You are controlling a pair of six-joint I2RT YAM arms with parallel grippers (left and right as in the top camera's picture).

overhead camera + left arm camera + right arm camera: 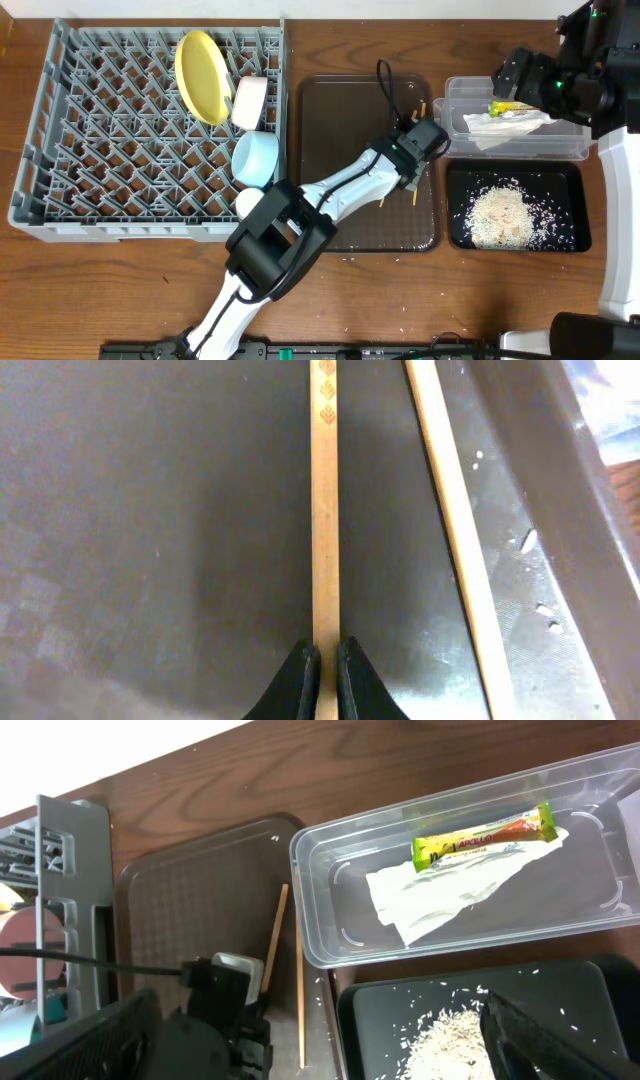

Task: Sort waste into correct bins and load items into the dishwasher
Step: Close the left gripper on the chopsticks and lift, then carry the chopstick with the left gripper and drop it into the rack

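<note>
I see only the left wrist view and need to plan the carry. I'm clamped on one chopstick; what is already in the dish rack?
Observer: The dish rack holds a yellow plate, white bowl, light blue bowl and small white cup, all near its right side.
Operator: Is the right arm near me?
Observer: No, the right gripper hangs open above the clear tub, off the brown tray.

Brown textured serving tray (335,140) flat on dark wooden table (120,290); black cable (100,961) crossing tray.
</note>
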